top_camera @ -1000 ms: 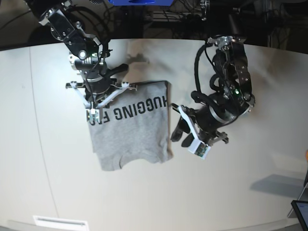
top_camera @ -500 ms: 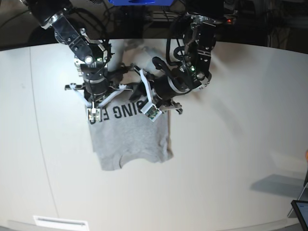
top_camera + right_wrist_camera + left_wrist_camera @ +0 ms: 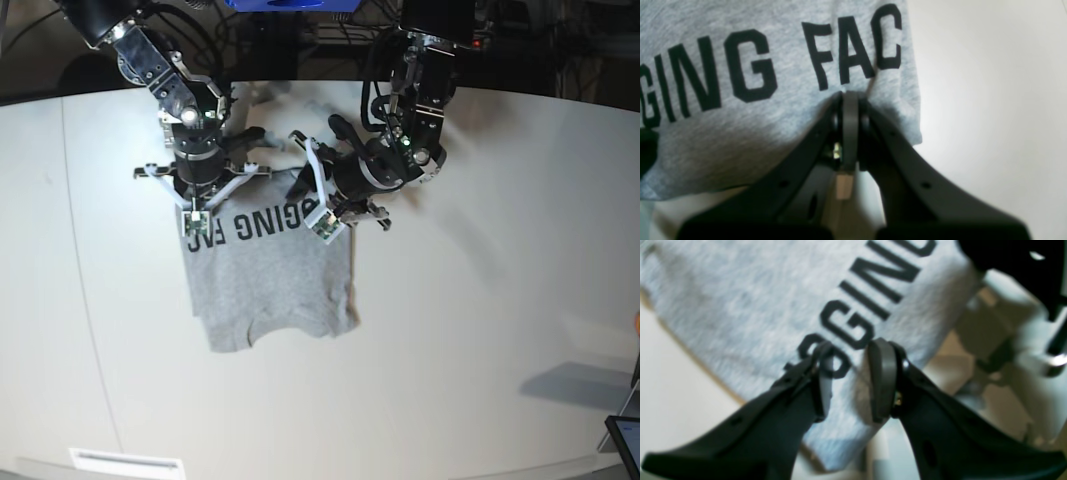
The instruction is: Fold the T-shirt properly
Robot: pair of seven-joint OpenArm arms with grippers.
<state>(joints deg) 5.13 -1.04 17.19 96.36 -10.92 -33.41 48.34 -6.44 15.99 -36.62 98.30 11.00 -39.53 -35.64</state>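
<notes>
Resting printed side up on the white table, the T-shirt lies partly folded, its lettered band at the far edge, right under both grippers. The right gripper has its jaws pressed fully together, and grey cloth bunches at their tips just below the letters FAC; it looks pinched on the shirt's edge near that corner, though the pads hide exactly how much fabric sits between them. Holding that corner probably anchors one end of the fold line so the cloth cannot slide.

The left gripper has its jaws standing partly apart with nothing between them. The lettered fabric shows through the gap, beyond the fingertips, and the shirt's edge runs just to one side of the jaws. That opening suits a jaw set to close on the edge at the opposite end of the lettered band, matching the other grip. Whether the pads already touch the cloth cannot be told from this blurred view. With both corners taken, the band could be carried over the lower half.
</notes>
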